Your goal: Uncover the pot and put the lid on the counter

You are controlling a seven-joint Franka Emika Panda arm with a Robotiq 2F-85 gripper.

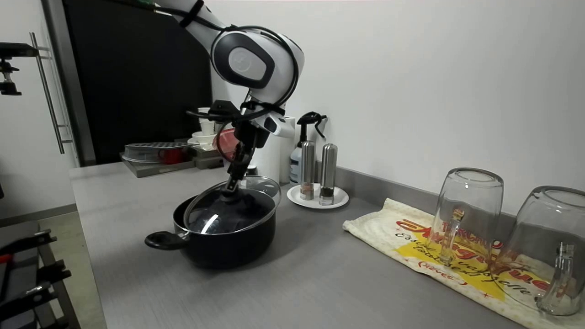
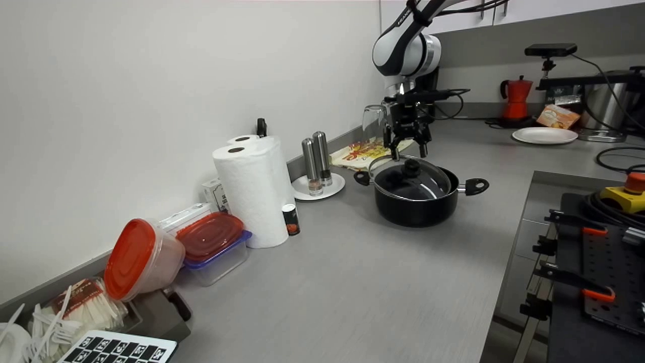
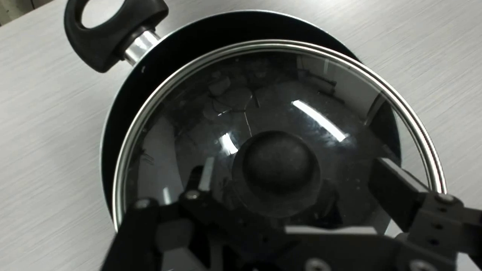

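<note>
The black pot (image 1: 228,249) (image 2: 415,214) (image 3: 122,113) stands on the grey counter (image 1: 329,283) (image 2: 352,297) (image 3: 49,131). The glass lid (image 1: 226,214) (image 2: 395,184) (image 3: 263,94) rests on it off-centre and tilted, leaving a dark crescent of the pot's inside uncovered on one side and overhanging the rim on the other. Its black knob (image 2: 411,168) (image 3: 278,165) points up. My gripper (image 1: 232,183) (image 2: 409,151) (image 3: 297,173) is open just over the lid, its fingers apart on either side of the knob in the wrist view. I see no grip on the knob. In an exterior view the gripper partly hides the knob.
A white plate (image 1: 340,198) with two metal grinders (image 1: 327,169) stands near the pot by the wall. Upturned glasses (image 1: 470,205) stand on a patterned cloth (image 1: 388,226). Paper towel rolls (image 2: 252,196), a small black can (image 2: 291,219) and plastic containers (image 2: 143,257) line the wall.
</note>
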